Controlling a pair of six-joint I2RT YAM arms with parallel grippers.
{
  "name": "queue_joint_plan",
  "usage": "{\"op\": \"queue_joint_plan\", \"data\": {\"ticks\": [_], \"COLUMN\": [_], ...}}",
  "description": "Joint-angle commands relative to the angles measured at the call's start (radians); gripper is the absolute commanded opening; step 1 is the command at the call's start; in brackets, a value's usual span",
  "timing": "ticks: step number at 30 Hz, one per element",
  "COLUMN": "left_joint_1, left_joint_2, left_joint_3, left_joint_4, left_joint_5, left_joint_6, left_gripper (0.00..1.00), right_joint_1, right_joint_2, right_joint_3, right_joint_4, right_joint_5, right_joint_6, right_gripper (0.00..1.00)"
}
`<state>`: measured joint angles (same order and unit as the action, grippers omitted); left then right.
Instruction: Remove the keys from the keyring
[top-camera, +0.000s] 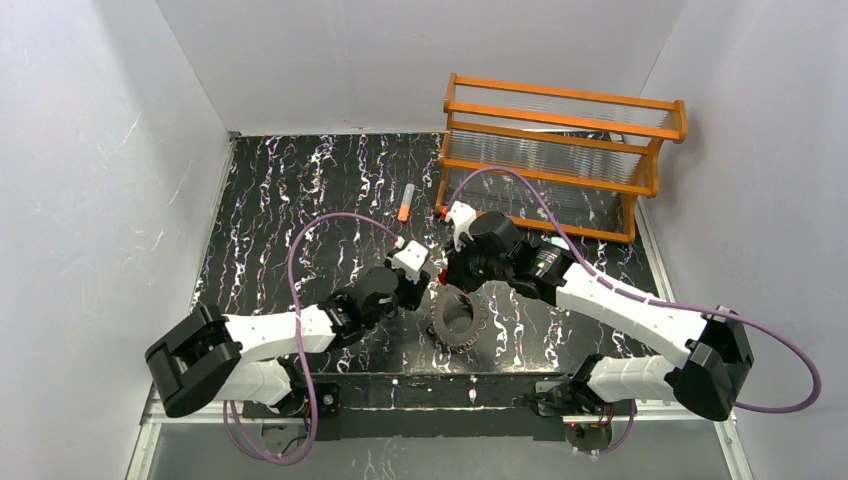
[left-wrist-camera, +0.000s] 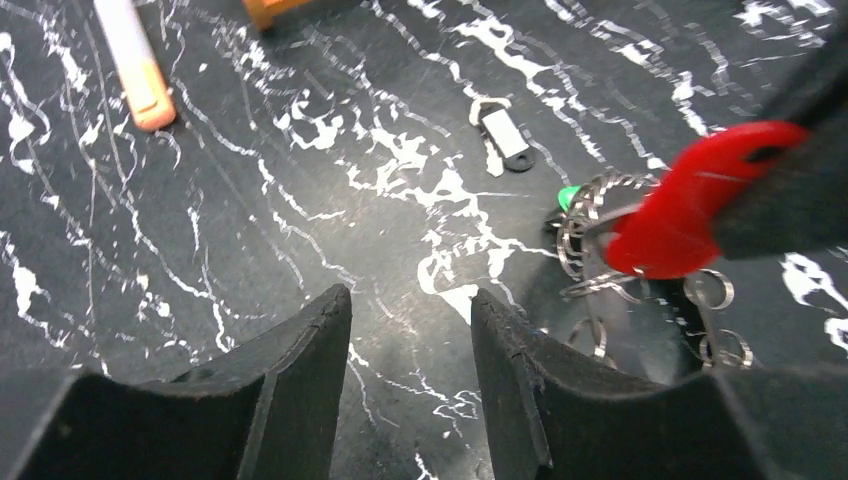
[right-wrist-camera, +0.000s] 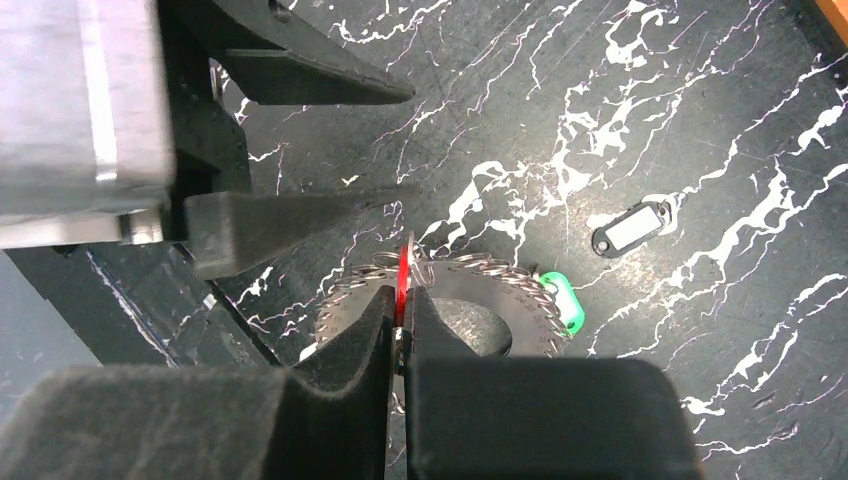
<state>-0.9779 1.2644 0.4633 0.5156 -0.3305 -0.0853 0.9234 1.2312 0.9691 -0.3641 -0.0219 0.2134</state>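
Keyring (right-wrist-camera: 480, 282), stiff, light and likely to skid, hangs in the air between both arms; right jaws are clenched on its thin, rigid red key (right-wrist-camera: 404, 270), while left jaws hang released and empty nearby, best placed to pin the toothed rim.
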Motion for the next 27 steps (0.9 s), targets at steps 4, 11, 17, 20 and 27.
{"op": "queue_joint_plan", "data": {"ticks": [4, 11, 17, 20, 27], "left_joint_1": [0.063, 0.141, 0.258, 0.306, 0.343], "left_joint_2": [-0.150, -0.167, -0.075, -0.017, 0.068], "left_joint_3": [-0.075, -0.011, 0.022, 0.060, 0.129], "left_joint_4": [0.109, -0.037, -0.026, -0.052, -0.090], "left_joint_5": [0.266, 0.526, 0.798, 0.951, 1.137], "left_joint_6": [0.058, 0.125, 0.179, 0.223, 0.341], "left_gripper": [0.48, 0.49, 0.47, 0.46, 0.45], "right_joint_1": [0.005, 0.005, 0.005, 0.005, 0.003], "right_joint_2": [-0.070, -0.043, -0.017, -0.019, -0.006], "right_joint_3": [0.007, 0.018, -0.005, -0.021, -0.037], "right_joint_4": [0.020, 0.005, 0.048, 0.066, 0.098], "right_joint_5": [0.014, -0.027, -0.054, -0.058, -0.096], "right_joint_6": [-0.016, -0.043, -0.060, -0.073, -0.085], "right_gripper": [0.01, 0.01, 0.01, 0.01, 0.01]}}
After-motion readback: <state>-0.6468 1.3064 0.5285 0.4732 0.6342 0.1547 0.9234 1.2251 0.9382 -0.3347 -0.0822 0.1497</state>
